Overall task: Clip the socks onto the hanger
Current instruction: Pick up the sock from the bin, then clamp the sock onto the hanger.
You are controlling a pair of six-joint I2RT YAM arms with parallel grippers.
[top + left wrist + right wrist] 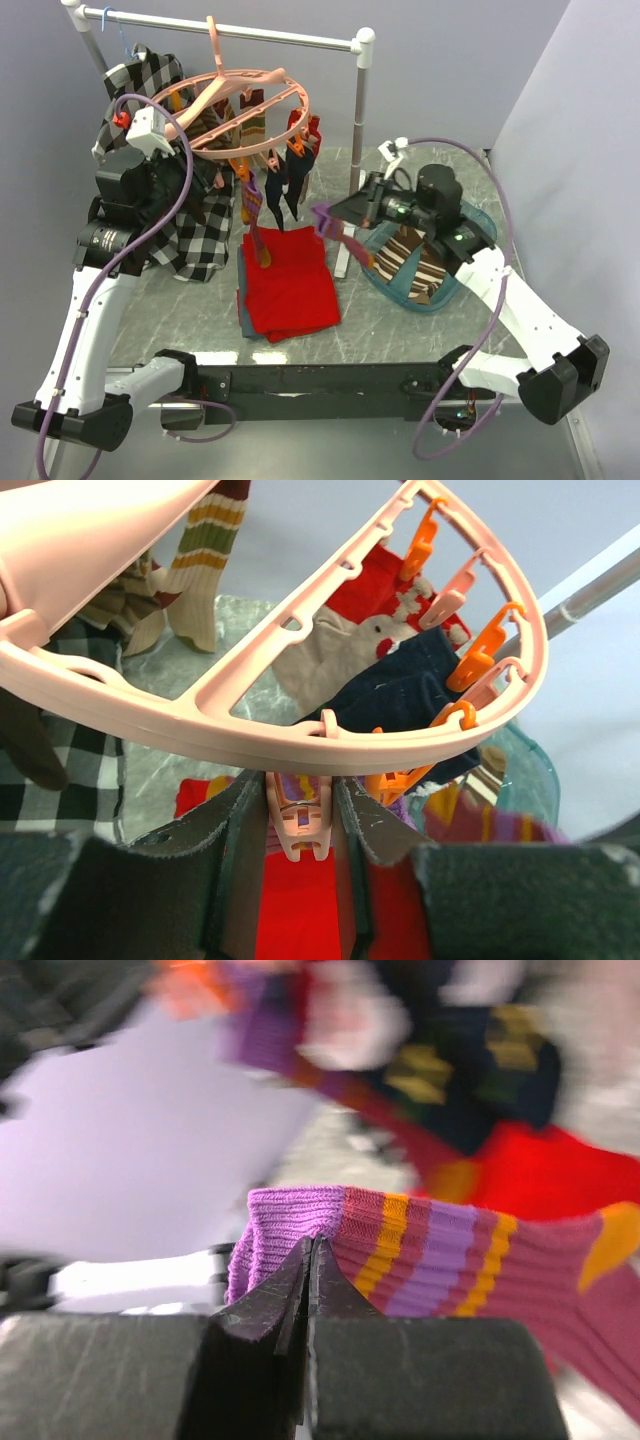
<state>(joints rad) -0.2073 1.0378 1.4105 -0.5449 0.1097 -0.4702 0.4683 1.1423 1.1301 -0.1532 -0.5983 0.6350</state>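
Reaching up from its base, the left arm stands tall, forearm raised and wrist bent forward, so that the left gripper (pixel 300 825) sits right under the hanger (pixel 300 735). Its two fingers (pixel 235 830) close on either side of a pink clip (pixel 298 820) that dangles from the ring just above them, the pads against the clip's flanks and the clip filling the gap. Beyond and above this gripper more clips, orange and pink, line the ring's far curve, and a navy sock (pixel 400 690) and a red-and-white one hang there.

The right arm runs lower, elbow out to the side and forearm stretched nearly level toward the middle of the table. The right gripper (pixel 310 1250) is pressed together on the purple cuff of a striped sock (pixel 440 1260) — purple, orange and magenta bands — which trails off to one side of the fingers. From overhead the sock hangs off the fingertips in the air, just short of the clipped socks (pixel 290 180) under the hanger's near side. Behind and below the right wrist sits a teal basket (pixel 400 290) holding brown-and-cream socks (pixel 420 262). Ahead of the fingers and lower down lies a folded red cloth (pixel 290 285).
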